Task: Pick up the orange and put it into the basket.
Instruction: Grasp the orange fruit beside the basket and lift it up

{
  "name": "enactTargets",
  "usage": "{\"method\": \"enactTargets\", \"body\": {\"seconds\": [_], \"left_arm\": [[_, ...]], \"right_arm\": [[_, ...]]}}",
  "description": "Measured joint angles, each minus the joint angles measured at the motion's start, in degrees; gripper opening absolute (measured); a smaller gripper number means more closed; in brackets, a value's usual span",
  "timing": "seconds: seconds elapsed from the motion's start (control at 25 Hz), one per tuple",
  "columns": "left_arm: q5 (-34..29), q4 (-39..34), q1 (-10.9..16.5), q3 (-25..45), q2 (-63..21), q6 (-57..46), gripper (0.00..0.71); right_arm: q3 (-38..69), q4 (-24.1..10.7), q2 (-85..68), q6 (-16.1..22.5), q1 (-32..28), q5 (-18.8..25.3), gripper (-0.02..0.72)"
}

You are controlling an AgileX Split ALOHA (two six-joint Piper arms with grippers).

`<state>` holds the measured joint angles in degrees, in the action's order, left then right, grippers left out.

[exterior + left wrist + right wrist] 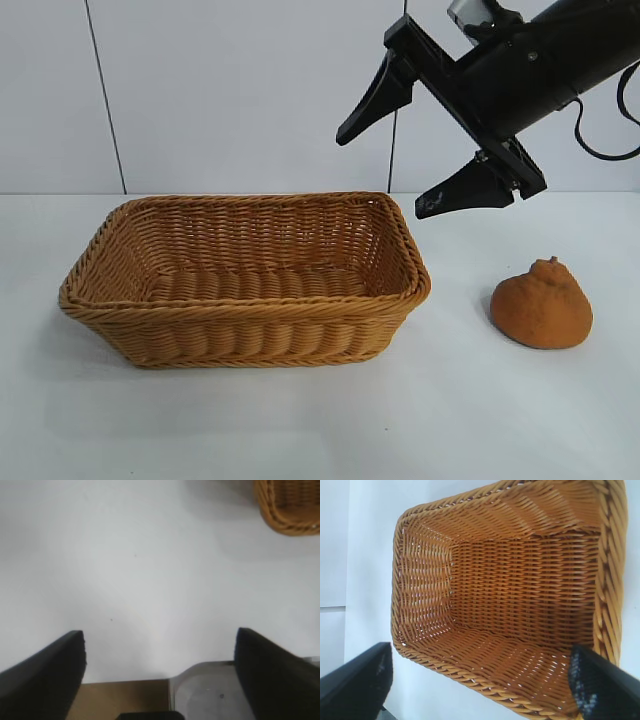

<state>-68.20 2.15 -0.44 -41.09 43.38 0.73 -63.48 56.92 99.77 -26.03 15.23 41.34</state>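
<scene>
The dull-orange, bumpy, pear-shaped orange (pixel 541 307) sits on the white table at the right, apart from the basket. The tan woven basket (pixel 245 305) stands at the centre-left and holds nothing; the right wrist view looks into it (pixel 520 580). My right gripper (pixel 385 170) hangs open and empty in the air above the basket's right end, up and left of the orange. In its wrist view its fingers (pixel 355 685) frame the basket's near rim. My left gripper (pixel 160 665) is open and empty over bare table; it is out of the exterior view.
White table (pixel 320 420) with a white panelled wall behind. In the left wrist view a corner of the basket (pixel 290 505) shows far off, and a brown strip and a grey metal plate (pixel 210 695) lie under the gripper.
</scene>
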Motion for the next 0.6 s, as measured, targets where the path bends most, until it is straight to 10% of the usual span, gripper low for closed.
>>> {"method": "enactTargets", "body": {"seconds": [0.6], "left_arm": [[7.14, 2.42, 0.0, 12.33, -32.04, -0.09, 0.582]], "right_arm": [[-0.29, -0.42, 0.0, 0.0, 0.0, 2.0, 0.652]]}}
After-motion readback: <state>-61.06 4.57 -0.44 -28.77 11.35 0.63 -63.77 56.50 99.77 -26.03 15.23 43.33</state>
